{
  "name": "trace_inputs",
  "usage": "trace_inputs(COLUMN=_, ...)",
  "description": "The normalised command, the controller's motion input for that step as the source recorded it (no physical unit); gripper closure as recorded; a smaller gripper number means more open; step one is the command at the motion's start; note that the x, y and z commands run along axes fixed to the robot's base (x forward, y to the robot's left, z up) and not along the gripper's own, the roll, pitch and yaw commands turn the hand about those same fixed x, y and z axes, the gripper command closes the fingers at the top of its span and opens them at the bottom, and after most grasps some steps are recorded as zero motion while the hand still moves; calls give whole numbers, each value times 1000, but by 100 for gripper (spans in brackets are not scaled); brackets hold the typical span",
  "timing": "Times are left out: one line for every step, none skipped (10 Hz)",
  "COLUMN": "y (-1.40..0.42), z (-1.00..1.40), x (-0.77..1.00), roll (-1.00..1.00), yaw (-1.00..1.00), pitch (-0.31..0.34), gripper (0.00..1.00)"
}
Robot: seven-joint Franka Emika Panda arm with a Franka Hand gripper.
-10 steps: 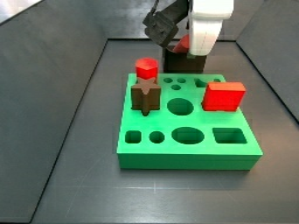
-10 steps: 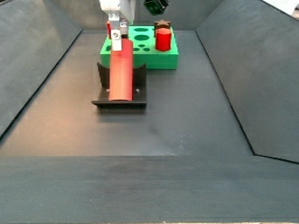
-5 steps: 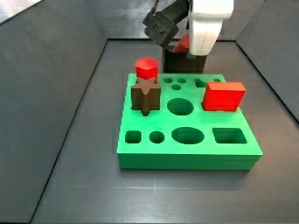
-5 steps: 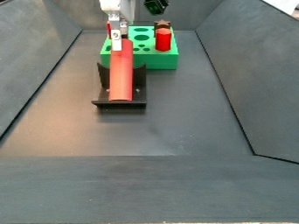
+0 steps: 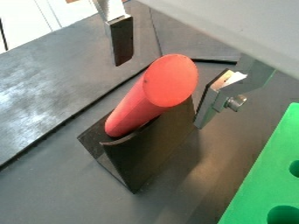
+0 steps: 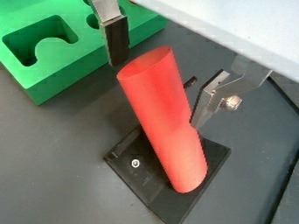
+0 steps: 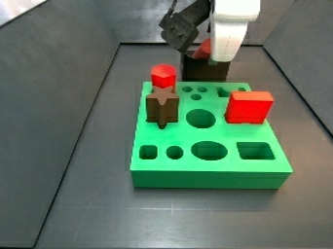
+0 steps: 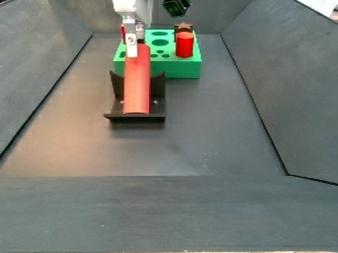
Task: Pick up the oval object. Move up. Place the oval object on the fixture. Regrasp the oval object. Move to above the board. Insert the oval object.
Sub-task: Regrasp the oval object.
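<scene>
The oval object point(image 8: 136, 84), a long salmon-red peg, leans in the notch of the dark fixture point(image 8: 136, 107), with its upper end toward the green board point(image 8: 165, 61). It shows in both wrist views point(image 5: 146, 96) point(image 6: 163, 118). My gripper point(image 5: 163, 87) point(image 6: 159, 87) is open and straddles the peg's upper end. One finger point(image 5: 121, 39) and the other finger point(image 5: 219, 96) stand on either side, each with a gap to the peg. In a side view the gripper point(image 7: 204, 47) hangs behind the board point(image 7: 208, 156), over the fixture point(image 7: 204, 69).
On the board stand a short red hexagonal peg point(image 7: 163, 76), a wide star-shaped dark brown peg point(image 7: 162, 107) and a red rectangular block. The grey bin walls slope up on both sides point(image 8: 40, 89). The board's edge lies close beside the fixture point(image 5: 274, 175).
</scene>
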Motion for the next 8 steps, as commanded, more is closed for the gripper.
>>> trace_inputs(y=-10, z=4, x=79, roll=-43, yaw=56, pitch=213, gripper=0)
trace_inputs(y=-10, z=4, x=79, roll=-43, yaw=56, pitch=213, gripper=0)
trace_inputs(y=-10, z=4, x=79, roll=-43, yaw=56, pitch=213, gripper=0)
trace_inputs(y=-10, z=4, x=79, roll=-43, yaw=56, pitch=213, gripper=0)
trace_inputs(y=-10, z=4, x=79, roll=-43, yaw=56, pitch=213, gripper=0)
trace_inputs(y=-10, z=4, x=79, roll=-43, yaw=56, pitch=213, gripper=0)
trace_inputs(y=-10, z=4, x=79, roll=-43, yaw=56, pitch=213, gripper=0)
trace_inputs(y=-10, z=4, x=79, roll=-43, yaw=56, pitch=213, gripper=0)
